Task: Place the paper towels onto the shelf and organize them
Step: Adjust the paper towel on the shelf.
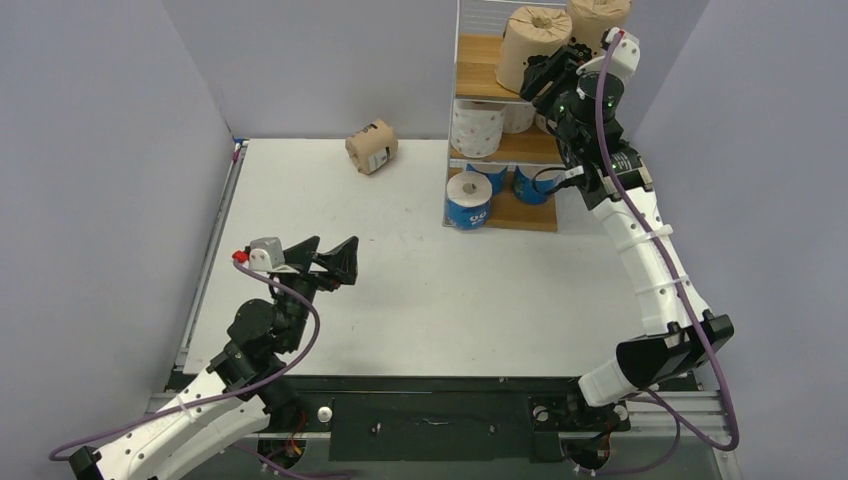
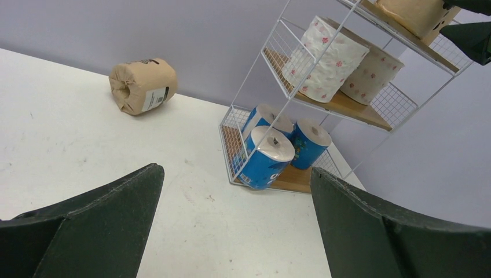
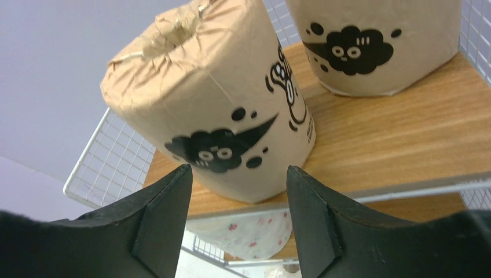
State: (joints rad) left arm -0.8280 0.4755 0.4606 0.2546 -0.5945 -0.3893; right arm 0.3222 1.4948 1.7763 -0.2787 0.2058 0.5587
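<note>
Lower left, the left arm holds its gripper well above the table (image 1: 420,290). The left gripper (image 1: 324,262) gapes wide and empty, aimed toward the shelf (image 1: 478,68). Upper centre, a lone roll (image 1: 371,146) in brown wrap lies on its side on the table, left of the shelf. From lower right, the right arm stretches up and away to the top board. The right gripper (image 3: 236,176) has its jaws parted and holds nothing, tips just short of a brown roll (image 3: 214,98) standing at the board's front edge. A second brown roll (image 3: 376,40) stands behind. Dotted rolls (image 1: 477,127) sit on the middle tier, blue rolls (image 1: 468,200) on the bottom one.
</note>
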